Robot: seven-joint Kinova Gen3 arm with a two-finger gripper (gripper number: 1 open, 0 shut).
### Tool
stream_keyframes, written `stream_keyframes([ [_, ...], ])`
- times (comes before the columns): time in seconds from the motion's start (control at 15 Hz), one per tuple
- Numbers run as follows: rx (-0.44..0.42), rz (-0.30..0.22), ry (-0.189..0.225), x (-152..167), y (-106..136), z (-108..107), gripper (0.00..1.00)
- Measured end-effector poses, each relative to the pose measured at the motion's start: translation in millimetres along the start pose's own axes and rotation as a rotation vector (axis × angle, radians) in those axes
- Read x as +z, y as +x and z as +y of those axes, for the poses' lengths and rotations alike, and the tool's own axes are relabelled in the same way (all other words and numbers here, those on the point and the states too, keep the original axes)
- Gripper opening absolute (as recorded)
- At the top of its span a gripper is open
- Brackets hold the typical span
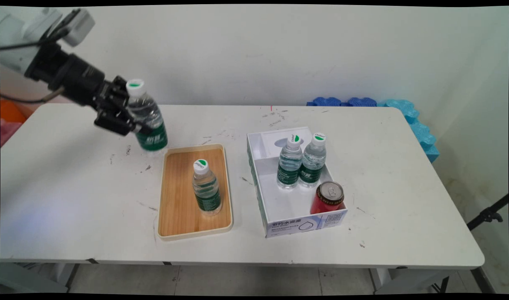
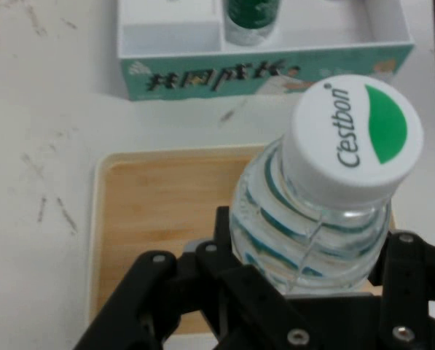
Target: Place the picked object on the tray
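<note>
Arm reaches in from upper left, angled down to the right; gripper (image 1: 127, 118) has its fingers clamped on a clear ribbed plastic bottle (image 1: 148, 121) w/ green label & white cap, held tilted above the table (image 1: 71, 175), just off the far-left corner of the tray (image 1: 175, 225). Tray is rectangular, wood-grain w/ cream rim, w/ a 2nd bottle (image 1: 206, 187) upright on it. White cardboard box (image 1: 304, 225) to its right holds 2 more bottles (image 1: 300, 162) & a red can (image 1: 328, 198).
</note>
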Motion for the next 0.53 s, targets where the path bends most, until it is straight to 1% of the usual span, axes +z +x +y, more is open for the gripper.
stream_keyframes([
  [0.27,0.031,0.001,-0.027,11.1,-32.4,19.1,0.0],
  [0.53,0.04,0.018,-0.04,29.5,-50.5,37.0,0.0],
])
